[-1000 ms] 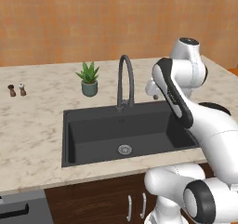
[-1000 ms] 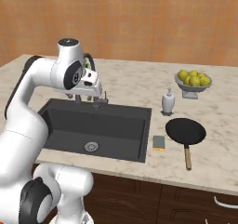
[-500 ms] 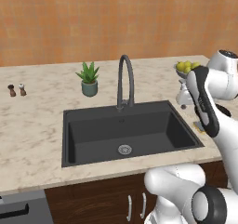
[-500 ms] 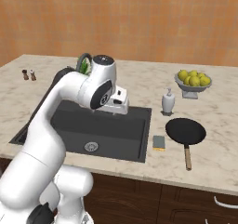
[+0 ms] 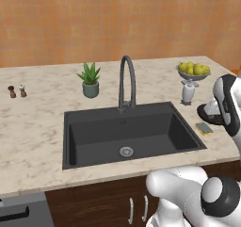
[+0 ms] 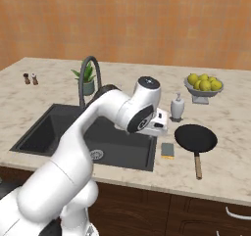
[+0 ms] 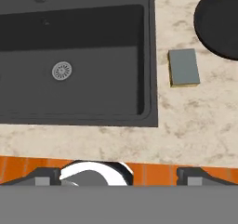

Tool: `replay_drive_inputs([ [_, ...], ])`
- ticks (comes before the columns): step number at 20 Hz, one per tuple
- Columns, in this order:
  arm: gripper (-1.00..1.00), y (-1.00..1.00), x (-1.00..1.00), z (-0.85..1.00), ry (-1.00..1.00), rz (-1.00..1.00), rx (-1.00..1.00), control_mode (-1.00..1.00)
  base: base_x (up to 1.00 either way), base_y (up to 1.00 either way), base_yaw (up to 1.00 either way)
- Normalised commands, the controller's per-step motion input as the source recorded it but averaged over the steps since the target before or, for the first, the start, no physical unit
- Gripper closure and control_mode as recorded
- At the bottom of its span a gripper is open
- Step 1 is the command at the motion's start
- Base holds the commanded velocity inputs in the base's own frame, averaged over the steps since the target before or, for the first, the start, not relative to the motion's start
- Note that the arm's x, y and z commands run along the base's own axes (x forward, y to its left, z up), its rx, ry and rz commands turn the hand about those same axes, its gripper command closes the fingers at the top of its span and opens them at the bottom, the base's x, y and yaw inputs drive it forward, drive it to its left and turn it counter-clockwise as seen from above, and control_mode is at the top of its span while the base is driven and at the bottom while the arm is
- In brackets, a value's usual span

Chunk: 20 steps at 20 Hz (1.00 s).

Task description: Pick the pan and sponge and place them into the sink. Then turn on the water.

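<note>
The black pan (image 6: 196, 138) lies on the counter right of the sink (image 6: 46, 132), its wood-tipped handle pointing to the front edge. In the left base view, my arm partly covers the pan (image 5: 207, 113). The small sponge (image 6: 168, 150) lies flat between the pan and the sink's right rim; it also shows as the sponge (image 5: 204, 128) and the sponge (image 7: 184, 68). My gripper (image 6: 158, 124) hovers over the sink's right end, just left of the pan. From the hand, my gripper (image 7: 120, 177) is open and holds nothing, with the sink (image 7: 148, 56) and drain (image 7: 62, 71) below. No water runs from the faucet (image 5: 126, 82).
A white soap dispenser (image 6: 177, 106) and a bowl of lemons (image 6: 203, 85) stand behind the pan. A potted plant (image 5: 89, 80) sits left of the faucet. Two small shakers (image 5: 16, 91) stand far left. The orange wall runs along the back of the counter.
My arm has swung right, from beside the faucet across the sink to its right end near the sponge and pan. The jaws have spread a little wider.
</note>
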Motion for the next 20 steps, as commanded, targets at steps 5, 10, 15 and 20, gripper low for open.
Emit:
replay_drive_inputs([
  [5, -1.00, -0.83, 0.00, -0.36, 0.08, 0.00, 0.00, -1.00, 0.00, 0.00, 0.00],
  [10, -1.00, -0.70, 0.00, -0.45, 0.07, 0.00, -0.01, -1.00, 0.00, 0.00, 0.00],
  [15, -1.00, -0.41, 0.04, -0.43, 0.07, 0.00, -0.02, -1.00, 0.00, 0.00, 0.00],
  [20, -1.00, -0.41, 0.08, -0.36, 0.03, 0.00, 0.00, -1.00, 0.00, 0.00, 0.00],
])
